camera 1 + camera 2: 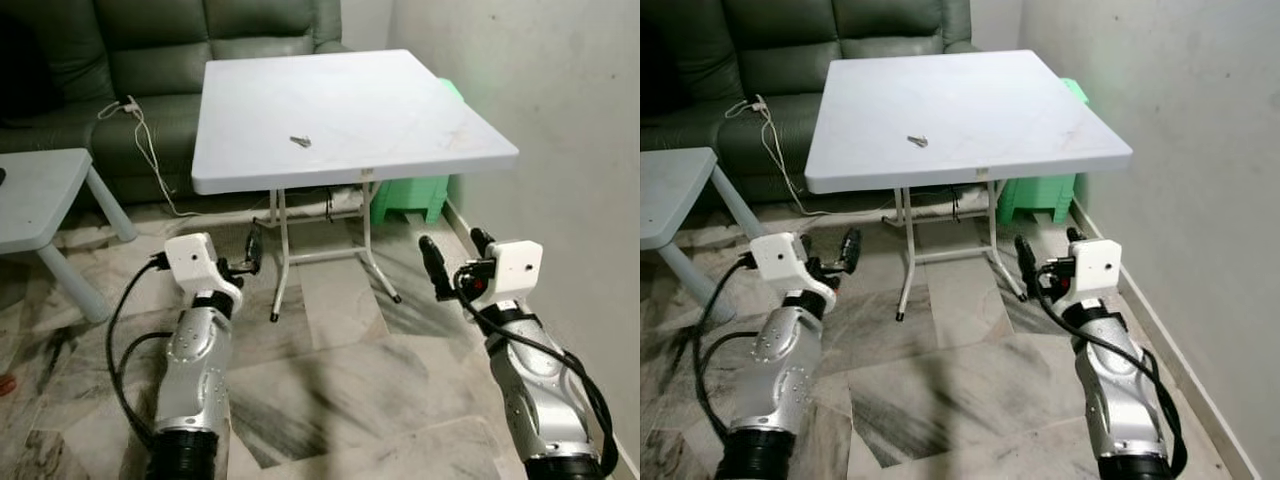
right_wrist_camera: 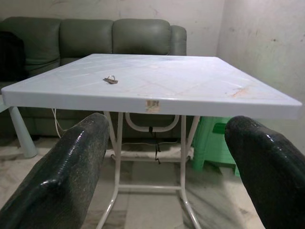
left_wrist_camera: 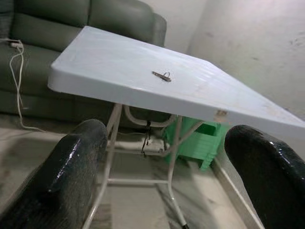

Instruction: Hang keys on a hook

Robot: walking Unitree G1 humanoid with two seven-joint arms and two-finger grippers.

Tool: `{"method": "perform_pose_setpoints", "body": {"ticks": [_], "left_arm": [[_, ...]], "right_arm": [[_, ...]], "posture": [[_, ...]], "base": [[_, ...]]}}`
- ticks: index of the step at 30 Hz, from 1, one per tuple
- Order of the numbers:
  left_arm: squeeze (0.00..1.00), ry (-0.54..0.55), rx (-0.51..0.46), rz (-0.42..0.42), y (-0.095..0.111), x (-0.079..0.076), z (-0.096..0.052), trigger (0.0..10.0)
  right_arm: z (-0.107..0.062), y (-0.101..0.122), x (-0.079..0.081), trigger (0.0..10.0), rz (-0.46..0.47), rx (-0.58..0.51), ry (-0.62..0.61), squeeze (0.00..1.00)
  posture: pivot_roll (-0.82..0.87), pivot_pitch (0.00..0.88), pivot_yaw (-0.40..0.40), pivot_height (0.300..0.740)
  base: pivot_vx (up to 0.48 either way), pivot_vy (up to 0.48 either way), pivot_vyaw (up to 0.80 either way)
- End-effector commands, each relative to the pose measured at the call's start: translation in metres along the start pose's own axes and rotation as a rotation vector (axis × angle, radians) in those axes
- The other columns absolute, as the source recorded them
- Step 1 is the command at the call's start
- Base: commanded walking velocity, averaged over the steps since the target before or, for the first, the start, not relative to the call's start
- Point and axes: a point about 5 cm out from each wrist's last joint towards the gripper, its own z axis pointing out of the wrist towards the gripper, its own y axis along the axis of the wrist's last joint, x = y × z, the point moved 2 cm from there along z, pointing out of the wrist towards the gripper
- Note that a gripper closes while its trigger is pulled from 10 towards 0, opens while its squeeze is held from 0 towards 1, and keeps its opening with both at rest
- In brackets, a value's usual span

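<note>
Keys (image 1: 300,141) just sit on the white folding table (image 1: 420,120), while the left gripper (image 1: 250,252) and right gripper (image 1: 456,256) hover in front of its edge, fingers spread, holding nothing.

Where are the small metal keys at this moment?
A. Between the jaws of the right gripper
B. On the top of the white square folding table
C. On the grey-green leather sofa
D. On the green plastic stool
B: the small metal keys lie free on the white square folding table, toward its left half, while the left gripper and the right gripper are both open, held in front of the table edge.
</note>
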Motion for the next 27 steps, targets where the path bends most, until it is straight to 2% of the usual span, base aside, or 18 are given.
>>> {"method": "perform_pose_setpoints", "body": {"ticks": [1, 13, 16, 22, 27], "left_arm": [[0.0, 0.003, -0.01, 0.017, 0.003, 0.002, 0.0, 10.0], [0.0, 0.01, -0.009, 0.029, 0.003, 0.004, -0.001, 10.0], [0.0, 0.001, -0.012, 0.041, 0.004, 0.005, -0.003, 10.0], [0.0, -0.001, -0.009, 0.071, 0.006, 0.013, -0.005, 10.0], [0.0, 0.008, -0.012, 0.075, 0.008, 0.017, -0.005, 10.0]], "right_arm": [[0.001, 0.002, 0.0, 10.0, -0.002, -0.002, 0.002, 0.0], [0.001, -0.002, -0.003, 10.0, -0.022, 0.015, -0.005, 0.0], [0.0, -0.004, -0.008, 10.0, -0.03, 0.023, -0.022, 0.0], [-0.003, -0.006, -0.016, 10.0, -0.046, 0.037, -0.046, 0.0], [-0.004, -0.006, -0.016, 10.0, -0.047, 0.039, -0.055, 0.0]], "posture": [[-0.02, 0.0, -0.032, 0.74], [-0.01, 0.0, -0.031, 0.74], [-0.01, 0.006, -0.027, 0.74], [0.0, 0.036, -0.026, 0.74], [0.0, 0.046, -0.026, 0.74]], "base": [[0.0, 0.0, 0.0], [0.0, 0.0, 0.0], [0.0, 0.0, 0.0], [0.0, 0.0, 0.0], [0.0, 0.0, 0.0]]}}
